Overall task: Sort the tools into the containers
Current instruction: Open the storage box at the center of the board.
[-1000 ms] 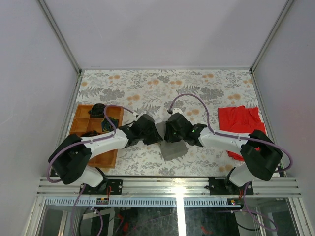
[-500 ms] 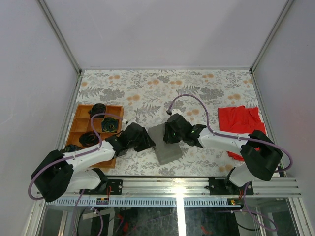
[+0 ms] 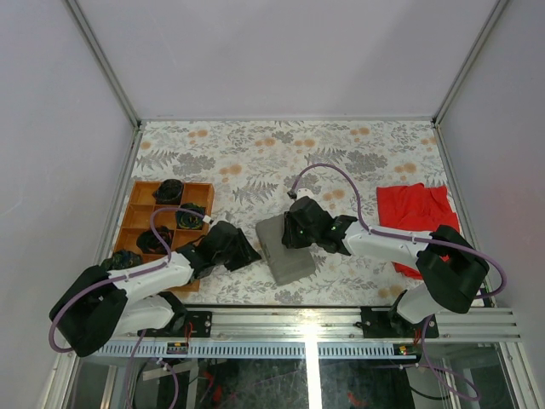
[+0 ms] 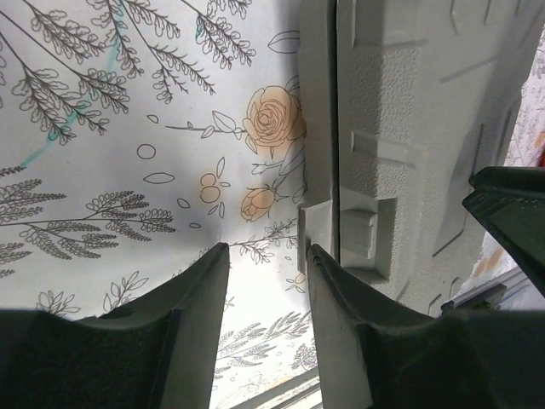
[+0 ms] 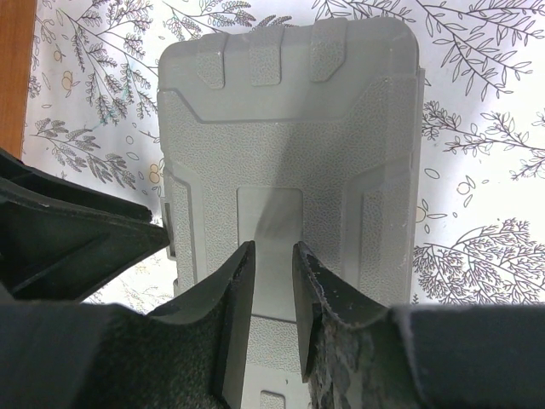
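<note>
From above, we see the grey case lying shut on the flowered table cover, near the front edge and between the two arms. The left gripper sits low just beside the case's left side, and the right gripper is over the case's far end. The wooden tray lies at the left of the table, well apart from the case, with dark things in several of its compartments; we cannot tell which tools they are. A red cloth lies at the right. In the left wrist view, the left gripper has its fingers apart with only the table cover between them, so it holds nothing. The case fills the right of this view, its small latch tab just beside the tip of one finger, and we cannot tell whether they touch. In the right wrist view, the right gripper shows a narrow gap between its fingers, with nothing clamped. Its tips are over the textured lid of the closed case. The dark body of the left gripper shows at the case's left side, and an edge of the tray sits in the upper left corner.
</note>
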Available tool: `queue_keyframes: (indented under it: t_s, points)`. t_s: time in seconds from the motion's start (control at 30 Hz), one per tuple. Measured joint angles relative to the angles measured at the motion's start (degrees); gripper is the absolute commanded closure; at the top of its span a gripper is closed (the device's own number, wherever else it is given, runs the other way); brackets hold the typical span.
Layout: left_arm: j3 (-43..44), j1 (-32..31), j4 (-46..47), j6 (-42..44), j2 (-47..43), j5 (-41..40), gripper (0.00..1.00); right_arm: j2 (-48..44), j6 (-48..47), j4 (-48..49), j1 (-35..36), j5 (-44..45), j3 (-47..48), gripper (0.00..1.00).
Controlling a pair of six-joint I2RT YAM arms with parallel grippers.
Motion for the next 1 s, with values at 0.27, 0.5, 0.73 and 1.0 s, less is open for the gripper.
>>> queue_keyframes:
  t_s: [0.27, 0.5, 0.73, 1.0]
  points:
    - [-3.3, 0.4, 9.0, -1.8, 1.6, 3.6, 0.65, 0.0, -0.1, 0.1, 0.0, -0.1, 0.0, 0.67]
    - [-5.0, 0.7, 15.1, -3.1, 2.4, 5.3, 0.85, 0.1, -0.2, 0.1, 0.0, -0.2, 0.0, 0.67]
    - [-5.7, 0.8, 17.9, -4.4, 2.2, 5.9, 1.00, -0.9, -1.0, 1.5, 0.0, -1.2, -1.0, 0.56]
    - [-5.6, 0.8, 13.3, -3.3, -3.4, 5.5, 1.00, -9.1, -5.9, -3.2, 0.1, 1.6, -3.2, 0.38]
